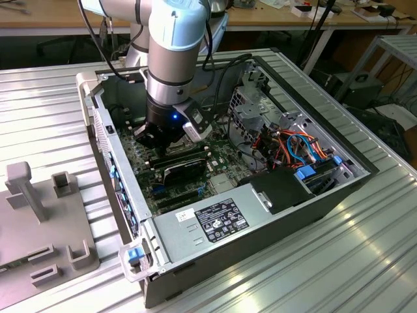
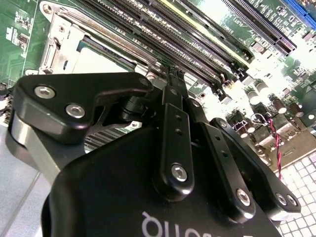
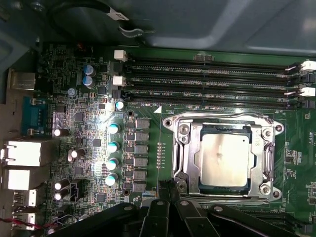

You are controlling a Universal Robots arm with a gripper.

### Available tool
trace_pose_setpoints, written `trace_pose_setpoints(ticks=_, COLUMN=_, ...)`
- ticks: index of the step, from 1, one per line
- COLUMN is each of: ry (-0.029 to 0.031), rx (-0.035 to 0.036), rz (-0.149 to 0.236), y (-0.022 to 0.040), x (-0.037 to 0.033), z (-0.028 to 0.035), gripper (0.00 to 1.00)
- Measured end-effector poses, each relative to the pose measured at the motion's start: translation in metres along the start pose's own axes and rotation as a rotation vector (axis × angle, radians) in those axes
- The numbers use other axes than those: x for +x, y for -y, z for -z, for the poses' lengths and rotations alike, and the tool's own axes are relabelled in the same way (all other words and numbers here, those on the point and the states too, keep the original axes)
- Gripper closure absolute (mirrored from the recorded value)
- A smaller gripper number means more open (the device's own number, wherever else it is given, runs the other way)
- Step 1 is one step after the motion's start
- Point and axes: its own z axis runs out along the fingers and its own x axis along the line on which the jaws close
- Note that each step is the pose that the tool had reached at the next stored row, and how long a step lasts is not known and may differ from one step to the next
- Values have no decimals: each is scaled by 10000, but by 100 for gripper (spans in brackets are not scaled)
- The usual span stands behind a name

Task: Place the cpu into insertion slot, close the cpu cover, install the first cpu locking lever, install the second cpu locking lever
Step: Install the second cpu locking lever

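Observation:
The cpu (image 3: 224, 159) lies silvery side up in the insertion slot (image 3: 277, 129) on the green board. The cpu cover (image 3: 186, 158) lies flat over it, and the chip shows through the cover's square window. One thin metal lever (image 3: 222, 115) runs along the side by the memory slots. Another lever (image 3: 232, 201) runs along the opposite side. My gripper (image 3: 166, 191) is shut, with its black fingertips just off the socket's corner near that second lever. In the second wrist view the gripper (image 2: 173, 75) points down beside the cpu (image 2: 96, 59). The exterior view has the gripper (image 1: 155, 138) low inside the case.
Long black memory slots (image 3: 212, 81) run beside the socket. The open computer case (image 1: 355, 176) has metal walls all around, a power supply (image 1: 215, 222) at the front, and cables (image 1: 300, 147) on the exterior view's right. Grey fixtures (image 1: 39, 208) stand on the table at the exterior view's left.

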Motion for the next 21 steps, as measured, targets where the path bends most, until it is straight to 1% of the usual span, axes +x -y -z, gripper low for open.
trace_pose_setpoints(ticks=5, ry=-4, rx=-3, rz=1, y=-2, x=1, z=-23, gripper=89)
trace_pose_setpoints(ticks=6, ry=-10, rx=2, rz=0, y=-3, x=0, z=-38, gripper=89)
trace_pose_setpoints(ticks=8, ry=-37, rx=35, rz=-2, y=-4, x=-1, z=-40, gripper=89)
trace_pose_setpoints(ticks=10, ry=-25, rx=-18, rz=-1, y=10, x=10, z=-45, gripper=89)
trace_pose_setpoints(ticks=11, ry=-33, rx=-19, rz=-3, y=5, x=7, z=-40, gripper=89)
trace_pose_setpoints(ticks=12, ry=-49, rx=-6, rz=-4, y=0, x=4, z=-30, gripper=89)
trace_pose_setpoints(ticks=15, ry=-13, rx=-34, rz=0, y=3, x=5, z=-16, gripper=89)
trace_pose_setpoints(ticks=16, ry=-34, rx=-21, rz=0, y=4, x=5, z=-43, gripper=89)
trace_pose_setpoints(ticks=17, ry=-114, rx=57, rz=2, y=18, x=12, z=-73, gripper=89)
trace_pose_setpoints(ticks=18, ry=-126, rx=68, rz=-3, y=15, x=11, z=-74, gripper=89)
trace_pose_setpoints(ticks=21, ry=-125, rx=64, rz=-7, y=9, x=8, z=-78, gripper=89)
